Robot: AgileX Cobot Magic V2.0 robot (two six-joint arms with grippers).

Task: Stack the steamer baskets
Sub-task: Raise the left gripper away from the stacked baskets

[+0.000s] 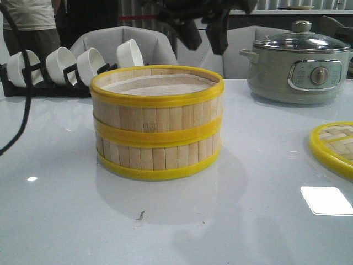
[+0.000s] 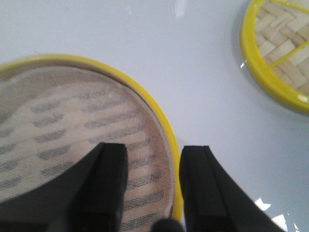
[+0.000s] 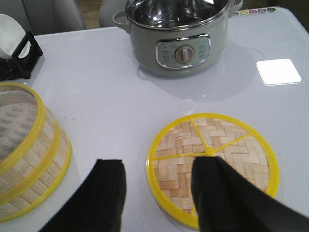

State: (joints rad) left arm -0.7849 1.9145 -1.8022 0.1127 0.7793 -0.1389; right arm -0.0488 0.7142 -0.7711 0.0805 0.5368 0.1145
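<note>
Two steamer baskets stand stacked in the middle of the table, the upper one [image 1: 157,107] squarely on the lower one [image 1: 157,157]. Both have bamboo-slat walls and yellow rims. The upper basket's pale liner [image 2: 72,125] shows inside its rim [image 2: 161,121]. My left gripper [image 2: 153,151] is open and hovers just above the stack's right rim, one finger over the liner and the other outside. In the front view it [image 1: 204,41] hangs clear of the rim. My right gripper [image 3: 158,166] is open and empty, above the table beside the stack [image 3: 29,159].
A flat woven lid [image 3: 212,164] with a yellow rim lies on the table to the right, partly under my right gripper's outer finger. A grey-green electric pot [image 1: 300,69] stands at the back right. A rack of white bowls [image 1: 60,66] sits at the back left.
</note>
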